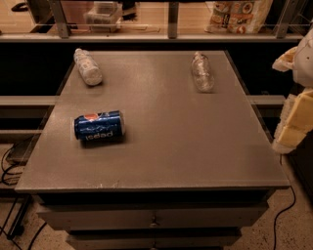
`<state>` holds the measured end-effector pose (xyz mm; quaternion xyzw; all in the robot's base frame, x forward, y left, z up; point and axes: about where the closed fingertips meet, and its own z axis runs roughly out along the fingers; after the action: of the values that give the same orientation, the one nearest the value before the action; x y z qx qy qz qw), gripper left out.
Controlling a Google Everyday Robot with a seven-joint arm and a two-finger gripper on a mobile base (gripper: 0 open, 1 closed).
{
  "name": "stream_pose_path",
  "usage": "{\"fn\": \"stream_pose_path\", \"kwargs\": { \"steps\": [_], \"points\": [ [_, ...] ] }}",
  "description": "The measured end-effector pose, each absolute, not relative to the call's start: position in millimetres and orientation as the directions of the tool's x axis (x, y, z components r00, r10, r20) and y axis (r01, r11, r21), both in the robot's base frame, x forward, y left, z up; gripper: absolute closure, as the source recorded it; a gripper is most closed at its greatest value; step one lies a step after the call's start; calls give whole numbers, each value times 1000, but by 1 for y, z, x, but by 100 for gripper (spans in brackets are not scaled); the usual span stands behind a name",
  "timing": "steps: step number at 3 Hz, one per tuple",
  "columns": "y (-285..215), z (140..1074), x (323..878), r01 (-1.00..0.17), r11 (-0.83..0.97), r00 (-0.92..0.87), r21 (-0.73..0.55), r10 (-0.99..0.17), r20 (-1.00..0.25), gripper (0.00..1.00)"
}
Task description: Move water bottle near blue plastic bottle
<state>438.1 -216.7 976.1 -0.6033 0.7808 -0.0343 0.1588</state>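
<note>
The water bottle [202,72], clear and crinkled, lies on its side at the far right of the grey table [166,156]. The blue plastic bottle [87,67], pale, milky and ribbed with a white cap, lies on its side at the far left. The two bottles are far apart. My gripper [293,128] is at the right edge of the view, beside the table's right edge. It is off the tabletop and to the right of and nearer than the water bottle. It touches nothing.
A blue Pepsi can [100,126] lies on its side at the table's left middle, nearer than the blue plastic bottle. A railing and shelf with a bag [239,14] run behind the table. Cables [10,166] lie on the floor at left.
</note>
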Motion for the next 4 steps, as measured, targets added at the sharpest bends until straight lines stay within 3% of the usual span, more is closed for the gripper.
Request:
{"fn": "stream_pose_path", "kwargs": {
  "steps": [2, 3, 4],
  "points": [
    [-224, 974, 450, -910, 330, -263, -250, -927, -266, 0],
    [-225, 964, 477, -889, 399, -291, -226, -871, -395, 0],
    [-212, 966, 540, -855, 464, -299, -232, -806, -512, 0]
  ]
}}
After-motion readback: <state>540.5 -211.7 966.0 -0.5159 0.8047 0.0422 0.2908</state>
